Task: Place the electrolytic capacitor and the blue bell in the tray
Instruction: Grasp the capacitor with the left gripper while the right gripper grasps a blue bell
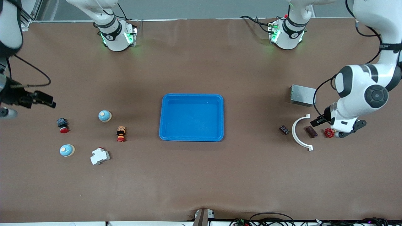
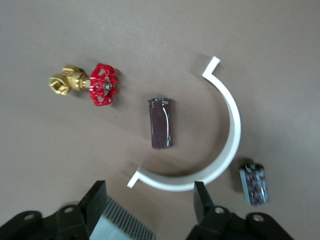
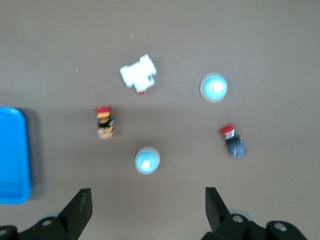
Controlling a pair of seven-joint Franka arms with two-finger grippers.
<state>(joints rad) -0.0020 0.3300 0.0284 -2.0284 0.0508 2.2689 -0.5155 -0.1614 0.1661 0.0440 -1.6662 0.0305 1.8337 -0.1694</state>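
The blue tray [image 1: 191,116] lies mid-table, with nothing in it. The dark maroon electrolytic capacitor [image 1: 311,131] lies inside a white arc toward the left arm's end; it also shows in the left wrist view [image 2: 161,123]. My left gripper [image 1: 317,121] hangs open and empty above the table beside it [image 2: 150,205]. Two blue bells [image 1: 105,115] [image 1: 67,150] stand toward the right arm's end and show in the right wrist view [image 3: 147,160] [image 3: 214,87]. My right gripper [image 1: 47,101] is open and empty in the air beside them [image 3: 146,210].
A white arc [image 1: 298,131], a red-handled brass valve [image 1: 328,132], a small dark component [image 1: 284,129] and a grey metal box [image 1: 302,95] surround the capacitor. A red push button [image 1: 62,125], an orange one [image 1: 121,133] and a white breaker [image 1: 100,156] lie near the bells.
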